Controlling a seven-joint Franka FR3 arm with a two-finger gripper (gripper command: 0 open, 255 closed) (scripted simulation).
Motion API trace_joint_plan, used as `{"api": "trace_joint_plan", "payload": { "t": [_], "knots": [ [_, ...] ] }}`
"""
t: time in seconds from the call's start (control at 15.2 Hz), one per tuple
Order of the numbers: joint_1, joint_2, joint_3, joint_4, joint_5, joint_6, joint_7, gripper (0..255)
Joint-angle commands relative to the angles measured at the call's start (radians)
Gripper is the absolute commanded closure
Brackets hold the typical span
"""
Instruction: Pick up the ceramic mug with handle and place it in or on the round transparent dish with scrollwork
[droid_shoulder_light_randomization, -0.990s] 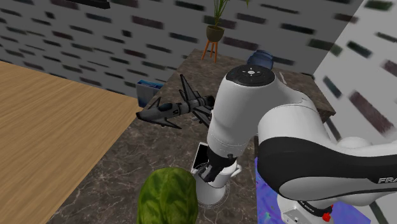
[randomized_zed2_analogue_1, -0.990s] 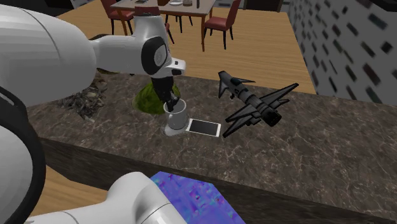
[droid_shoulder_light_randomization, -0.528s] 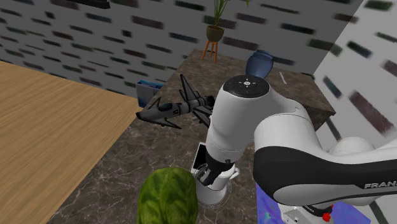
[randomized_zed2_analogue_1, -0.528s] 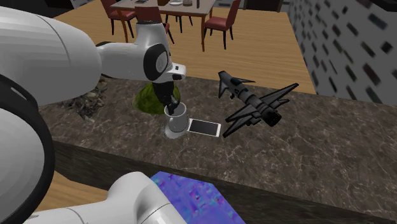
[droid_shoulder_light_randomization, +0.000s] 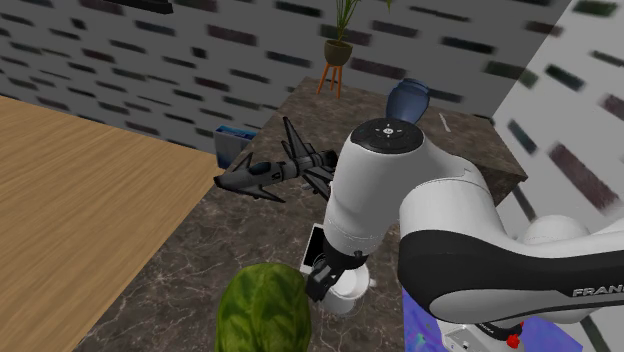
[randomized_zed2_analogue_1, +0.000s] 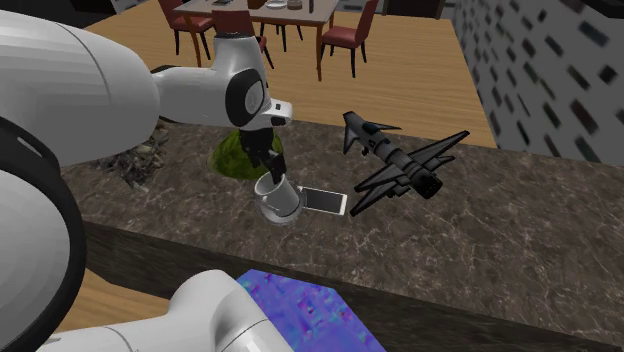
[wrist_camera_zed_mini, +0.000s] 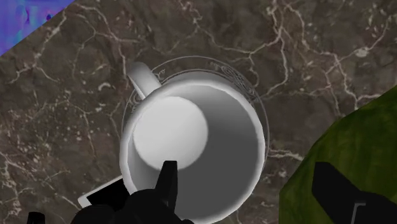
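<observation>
Wrist view puts the end effector (wrist_camera_zed_mini: 247, 172) right over the white mug (wrist_camera_zed_mini: 191, 140). Its two black fingers stand apart: one dips inside the mouth, the other hangs outside the wall over a green leafy lump (wrist_camera_zed_mini: 356, 146). Neither presses the wall, so nothing is clasped. Around the mug's base runs the scrolled rim of the clear round dish (wrist_camera_zed_mini: 245, 77), which lies on the dark marbled surface (wrist_camera_zed_mini: 318, 51).

By this, the carry looks done, since the mug stands within the dish's ring. It does not look settled, though. In the second exterior view the mug (randomized_zed2_analogue_1: 277, 195) leans, its base-to-mouth axis tipped off vertical with the mouth toward that view's upper left, up at the end effector (randomized_zed2_analogue_1: 262, 160). The handle juts from the side turned away from the green lump. What seems left is for the mug to come to rest upright and for the arm to draw clear.

Just beyond the mug lies a flat white slab (randomized_zed2_analogue_1: 322, 200), and farther along a dark toy jet (randomized_zed2_analogue_1: 400, 160).
</observation>
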Motion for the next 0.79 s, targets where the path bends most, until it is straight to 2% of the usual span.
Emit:
{"api": "trace_joint_plan", "payload": {
  "t": [0.0, 0.07, 0.33, 0.73],
  "knots": [
    [0.0, 0.0, 0.0, 0.0, 0.0, 0.0, 0.0, 0],
    [0.0, 0.0, 0.0, 0.0, 0.0, 0.0, 0.0, 0],
    [0.01, -0.048, -0.052, 0.093, -0.009, -0.14, -0.006, 0],
    [0.01, -0.048, -0.052, 0.093, -0.009, -0.14, -0.006, 0]
  ]
}}
